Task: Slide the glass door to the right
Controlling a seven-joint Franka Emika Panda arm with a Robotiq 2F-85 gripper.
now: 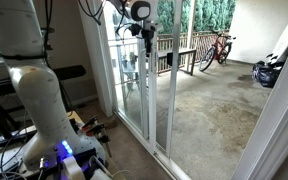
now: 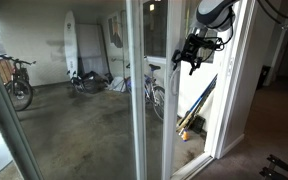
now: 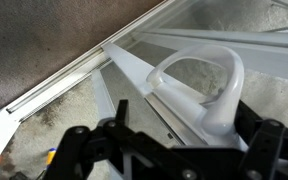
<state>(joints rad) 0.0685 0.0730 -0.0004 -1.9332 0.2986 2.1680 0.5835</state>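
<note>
The glass door shows in both exterior views as a tall clear panel with a narrow white stile [image 1: 152, 95] [image 2: 169, 115]. In the wrist view its white curved loop handle [image 3: 199, 80] stands out from the white frame. My gripper [image 1: 144, 32] [image 2: 192, 52] is up at handle height against the door's edge. In the wrist view my gripper [image 3: 184, 120] has its black fingers spread. The handle's lower end lies between them, close to the right-hand finger. The fingers do not look closed on it.
The floor track [image 3: 64, 75] runs beside the frame. Beyond the glass, a concrete patio holds a red bicycle [image 1: 216, 48], another bicycle [image 2: 14, 78] and a surfboard [image 2: 72, 45]. The white door jamb [image 2: 234, 90] stands close by. My base [image 1: 44, 110] stands indoors among cables.
</note>
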